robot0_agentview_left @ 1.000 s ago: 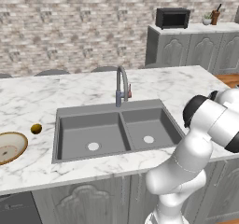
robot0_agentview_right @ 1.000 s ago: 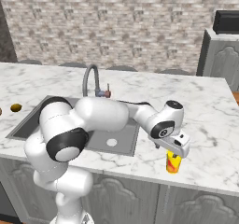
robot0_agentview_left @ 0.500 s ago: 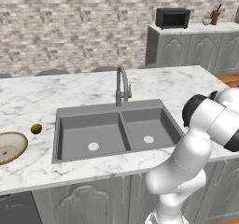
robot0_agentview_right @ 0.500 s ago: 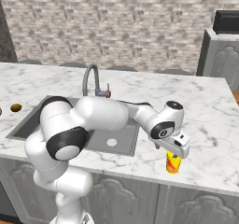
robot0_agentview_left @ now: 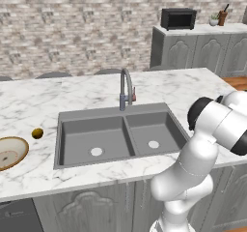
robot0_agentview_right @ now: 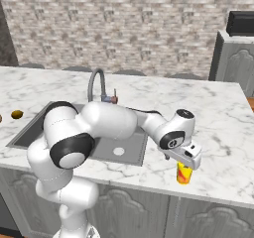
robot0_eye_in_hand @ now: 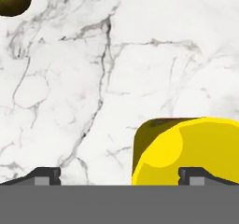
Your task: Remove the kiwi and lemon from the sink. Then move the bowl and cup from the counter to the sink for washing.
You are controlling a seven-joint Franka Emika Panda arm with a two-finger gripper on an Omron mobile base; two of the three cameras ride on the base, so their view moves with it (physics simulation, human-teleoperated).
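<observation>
My pincer (robot0_agentview_right: 185, 158) hangs wide open just above the yellow cup (robot0_agentview_right: 183, 173) on the counter (robot0_agentview_right: 218, 133). The cup's red-orange mark carries no lettering I can read

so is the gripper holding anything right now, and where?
Nothing held. The gripper is open just above the yellow cup on the counter, jaws not closed on it.

Bowl (robot0_agentview_left: 10, 152) left of sink (robot0_agentview_left: 120, 138)

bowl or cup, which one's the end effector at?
The yellow cup, on the counter right of the sink, directly under the open end effector. The tan bowl sits far across, left of the sink.
</observation>
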